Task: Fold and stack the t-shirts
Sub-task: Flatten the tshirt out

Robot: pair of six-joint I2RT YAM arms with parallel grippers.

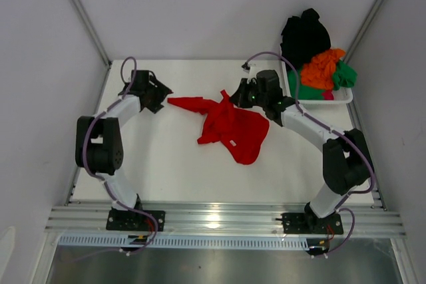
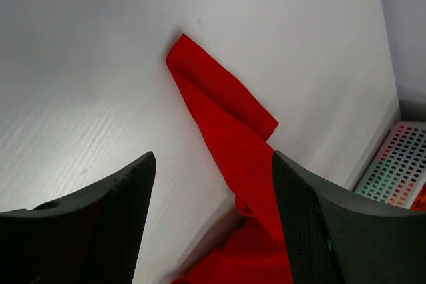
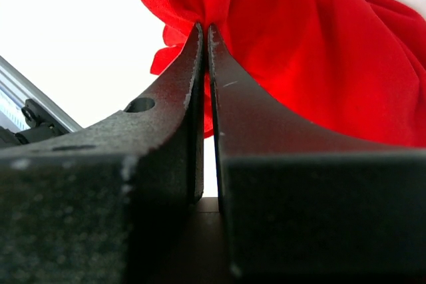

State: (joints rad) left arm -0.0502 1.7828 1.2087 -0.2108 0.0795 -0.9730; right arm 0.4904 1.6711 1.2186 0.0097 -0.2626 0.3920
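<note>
A bright red t-shirt (image 1: 229,128) lies crumpled in the middle of the table, one sleeve stretched out to the left. My left gripper (image 1: 162,94) is open just left of that sleeve's tip; in the left wrist view (image 2: 213,164) the sleeve (image 2: 219,108) lies between and beyond the fingers, untouched. My right gripper (image 1: 233,96) is shut on a pinch of the red shirt's upper edge, and the cloth (image 3: 279,24) bunches at the fingertips in the right wrist view. Black (image 1: 305,34), orange (image 1: 323,68), green (image 1: 344,74) and pink (image 1: 327,96) shirts are piled in the basket.
The white plastic basket (image 1: 346,97) stands at the back right of the table, behind my right arm; its perforated wall shows in the left wrist view (image 2: 393,171). A metal rail (image 1: 219,217) runs along the near table edge. Enclosure walls stand on both sides.
</note>
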